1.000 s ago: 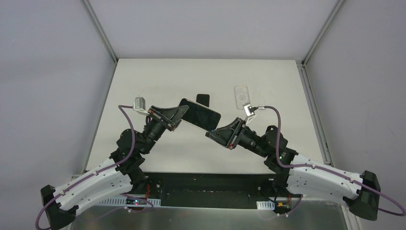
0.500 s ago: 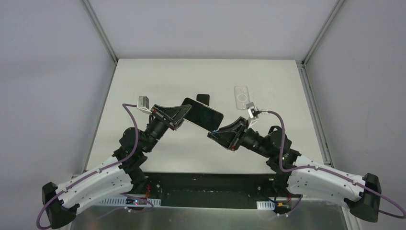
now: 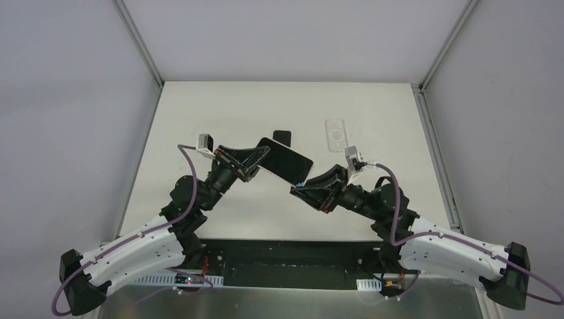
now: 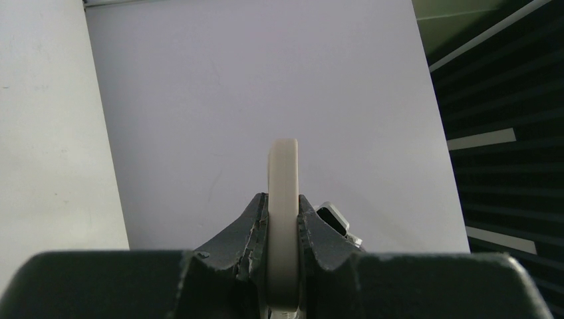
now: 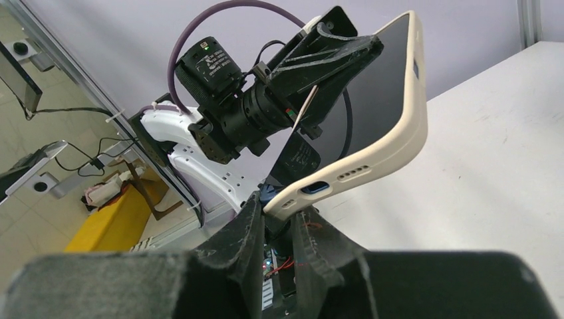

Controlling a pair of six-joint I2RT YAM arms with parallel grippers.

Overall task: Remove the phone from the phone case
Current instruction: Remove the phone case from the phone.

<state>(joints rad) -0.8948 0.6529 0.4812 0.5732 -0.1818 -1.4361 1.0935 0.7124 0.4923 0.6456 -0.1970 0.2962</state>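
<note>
Turning over the last sec, R pincer (image 3: pixel 300 187) still nips the case (image 5: pixel 399 143) corner while L pincer (image 3: pixel 259 154) clamps the cased phone (image 3: pixel 289 163) above the table (image 3: pixel 219 113), so peeling can prob. start.

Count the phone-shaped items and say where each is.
3. The cased phone is held off the table by the left tool and right tool; a dark slab, partly hidden, lies behind it; a clear case lies to its right.
</note>
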